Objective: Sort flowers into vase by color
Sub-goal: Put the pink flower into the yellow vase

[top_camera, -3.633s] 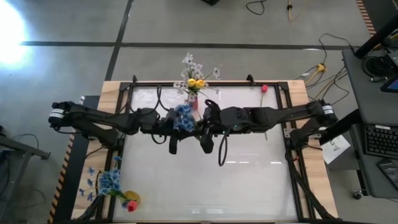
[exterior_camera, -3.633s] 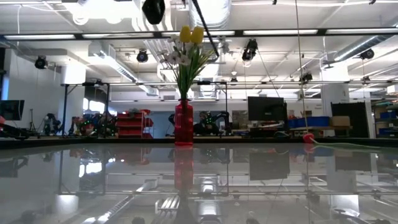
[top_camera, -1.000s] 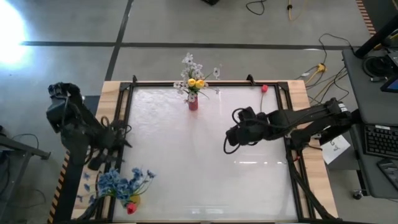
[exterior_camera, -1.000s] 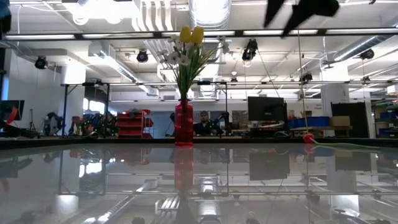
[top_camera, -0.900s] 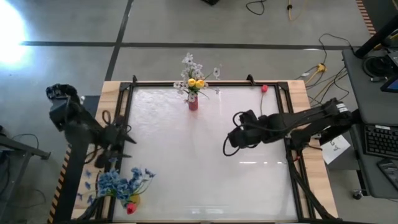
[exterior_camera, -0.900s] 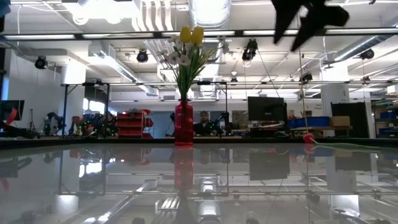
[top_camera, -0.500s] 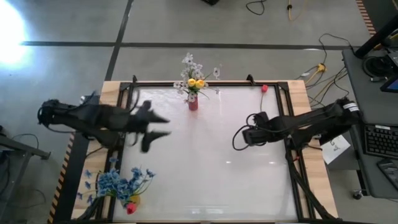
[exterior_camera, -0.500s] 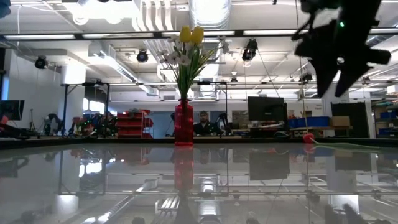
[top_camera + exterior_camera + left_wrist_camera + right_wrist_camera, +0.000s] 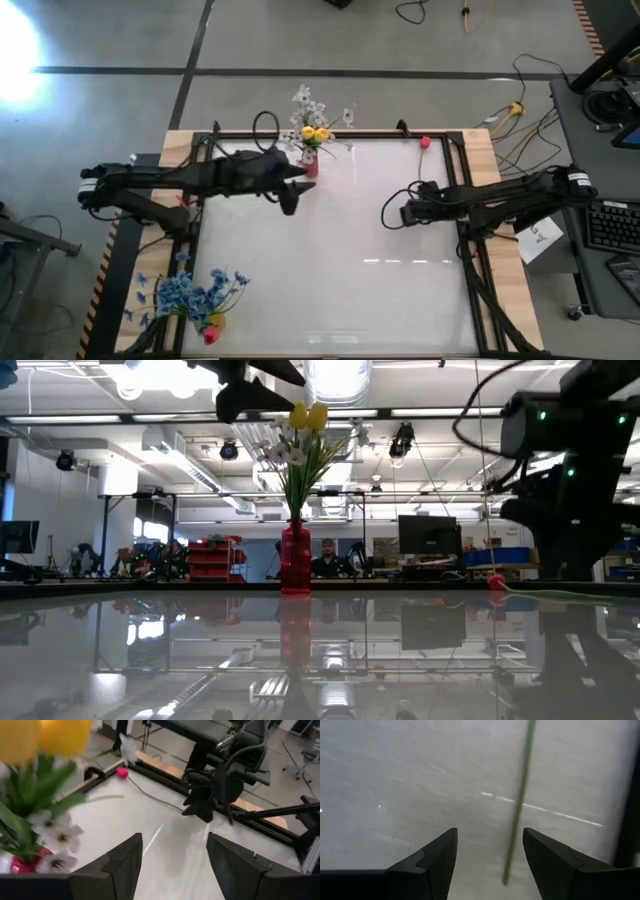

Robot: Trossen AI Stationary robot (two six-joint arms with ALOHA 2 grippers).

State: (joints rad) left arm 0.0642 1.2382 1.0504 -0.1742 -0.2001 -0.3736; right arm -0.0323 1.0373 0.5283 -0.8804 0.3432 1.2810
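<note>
A red vase (image 9: pixel 311 166) stands at the table's far middle and holds yellow buds (image 9: pixel 315 133) and white sprays (image 9: pixel 305 100). My left gripper (image 9: pixel 297 190) hovers open just left of and nearer than the vase, above table height. In its wrist view the yellow buds (image 9: pixel 45 737) and white blossoms (image 9: pixel 60 837) show close by. A pink-red flower lies on the table at the far right, bud (image 9: pixel 425 142) toward the far edge. My right gripper (image 9: pixel 424 207) hangs open, pointing down, beside its green stem (image 9: pixel 520 805).
A bunch of blue flowers (image 9: pixel 190 297) with a pink-red bud (image 9: pixel 211 332) sits at the near left corner. A black frame (image 9: pixel 462 190) runs round the glossy white tabletop. The middle and near right of the table (image 9: pixel 350 290) lie bare.
My left gripper has swung from the near left corner, by the blue flowers, across toward the far middle and now hangs by the red vase. My right gripper has drawn back toward the table's right edge and sunk toward the pink-red flower's stem.
</note>
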